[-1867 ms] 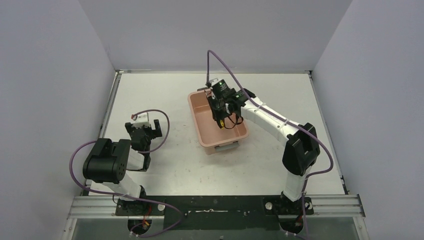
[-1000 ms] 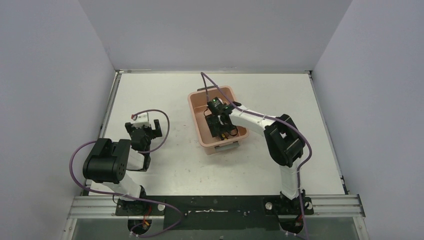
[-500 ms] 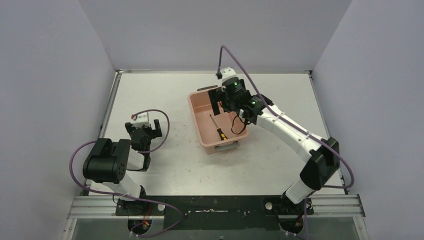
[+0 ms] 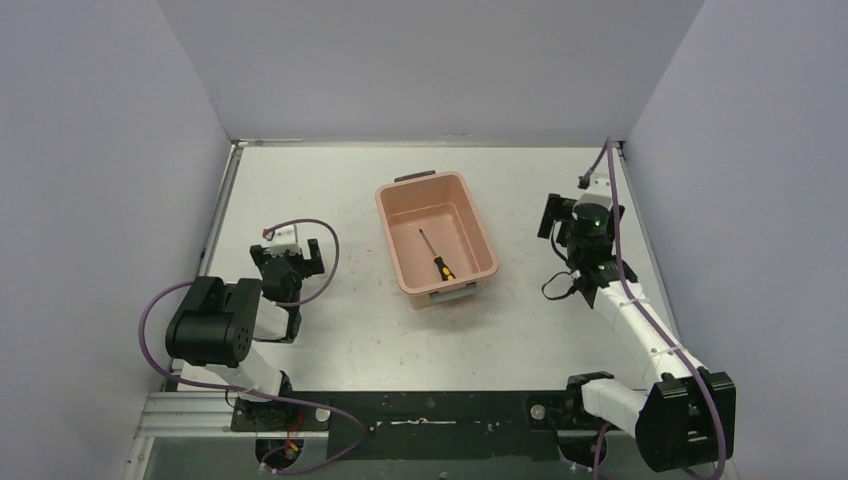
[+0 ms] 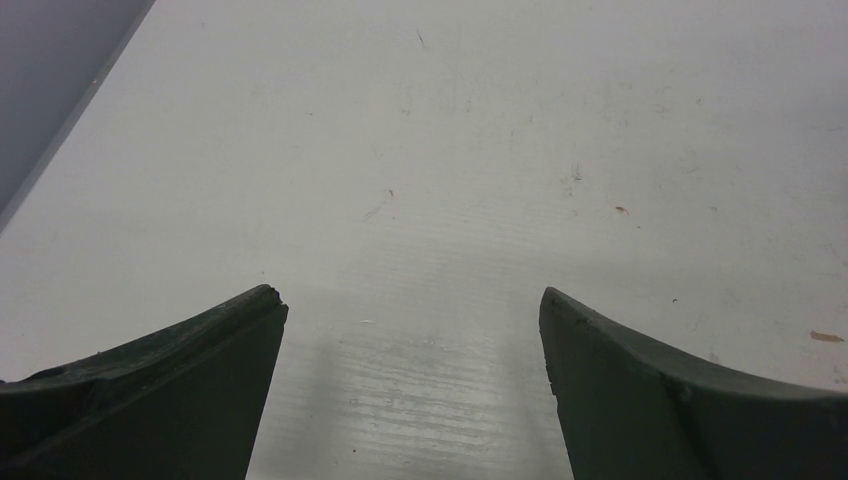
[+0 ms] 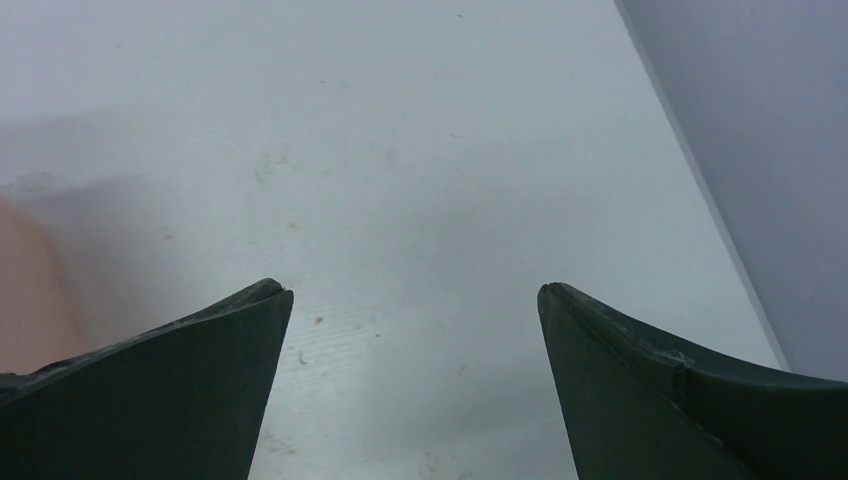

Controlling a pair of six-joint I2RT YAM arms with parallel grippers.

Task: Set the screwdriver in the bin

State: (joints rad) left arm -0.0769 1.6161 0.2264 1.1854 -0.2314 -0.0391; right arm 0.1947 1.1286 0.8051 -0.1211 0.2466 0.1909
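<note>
The screwdriver (image 4: 435,253) lies loose on the floor of the salmon-pink bin (image 4: 391,238), its yellow-and-black handle toward the near end. My right gripper (image 4: 580,210) hovers over the table to the right of the bin, apart from it. In the right wrist view the right gripper (image 6: 412,290) stands open with only bare table between its fingers, and a sliver of the bin (image 6: 22,290) shows at the left edge. My left gripper (image 4: 288,250) sits left of the bin. The left wrist view shows the left gripper (image 5: 410,300) open and empty above the table.
The grey enclosure walls close the table on three sides; the right wall (image 6: 760,150) runs near my right gripper. A purple cable (image 4: 320,240) loops around the left wrist. The bin's grey handle (image 4: 415,177) faces the back wall.
The right gripper let go of the screwdriver inside the bin, opened, lifted out and swung right to beside the bin. The screwdriver stays in the bin. The left arm has not moved.
</note>
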